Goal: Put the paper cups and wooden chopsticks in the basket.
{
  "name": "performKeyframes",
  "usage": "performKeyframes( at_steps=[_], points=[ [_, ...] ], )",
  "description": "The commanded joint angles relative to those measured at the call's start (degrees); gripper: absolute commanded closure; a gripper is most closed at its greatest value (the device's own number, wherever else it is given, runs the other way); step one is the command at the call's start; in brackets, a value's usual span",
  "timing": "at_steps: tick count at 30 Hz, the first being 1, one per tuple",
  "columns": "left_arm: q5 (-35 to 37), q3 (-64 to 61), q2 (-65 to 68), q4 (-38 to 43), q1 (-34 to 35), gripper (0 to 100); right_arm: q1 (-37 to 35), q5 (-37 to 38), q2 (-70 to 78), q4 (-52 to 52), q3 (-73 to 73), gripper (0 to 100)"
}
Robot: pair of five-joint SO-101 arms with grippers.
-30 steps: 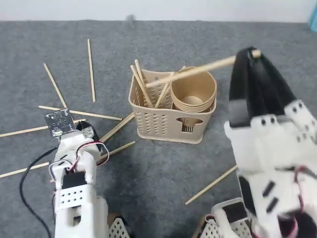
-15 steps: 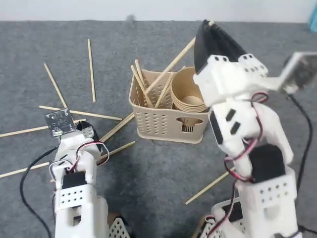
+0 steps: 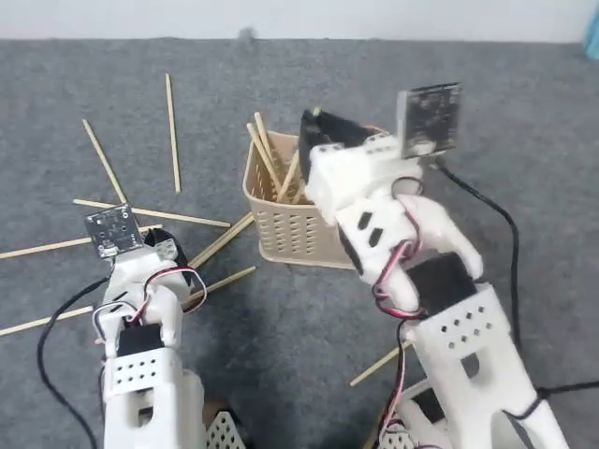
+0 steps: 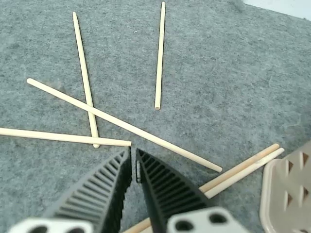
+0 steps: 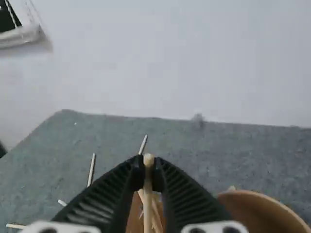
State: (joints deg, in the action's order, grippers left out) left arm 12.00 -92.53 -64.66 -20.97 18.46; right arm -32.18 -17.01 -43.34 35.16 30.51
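Pinched upright in the right gripper [image 5: 147,164]: one wooden chopstick [image 5: 147,199], held vertical over the basket [image 3: 281,229] midway between the table's left and right edges, likely so as to slide down among the leaning chopsticks [image 3: 265,154] in the slotted side. Right alongside, stacked paper cups [image 5: 257,208] in the other compartment. Out toward the left edge, loose chopsticks [image 4: 159,53] scattered flat on the table [image 3: 524,122]. Low over them, left gripper [image 4: 133,158] pressed together, empty, presumably waiting its turn.

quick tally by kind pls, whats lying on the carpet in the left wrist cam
wooden chopsticks: 6
basket: 1, just a corner at the picture's edge
total: 7
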Motion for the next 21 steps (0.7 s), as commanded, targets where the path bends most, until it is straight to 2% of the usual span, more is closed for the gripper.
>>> performKeyframes(
  at_steps=[1,8,13,18,21],
  points=[
    [-0.5,0.1,-1.0,1.5,0.5,99,-1.0,1.1,0.0,0.6,-0.4,84.2],
    [-0.5,0.1,-1.0,1.5,0.5,99,-0.6,1.2,-4.0,7.4,-5.1,82.5],
    [-0.5,0.1,-1.0,1.5,0.5,99,0.2,0.7,-10.6,17.2,-11.0,82.8],
    [-0.5,0.1,-1.0,1.6,0.4,99,9.2,-5.3,-13.1,28.4,-13.5,82.9],
    [-0.5,0.1,-1.0,1.8,0.1,99,15.1,-6.2,-13.1,35.3,-13.3,82.9]
  ],
)
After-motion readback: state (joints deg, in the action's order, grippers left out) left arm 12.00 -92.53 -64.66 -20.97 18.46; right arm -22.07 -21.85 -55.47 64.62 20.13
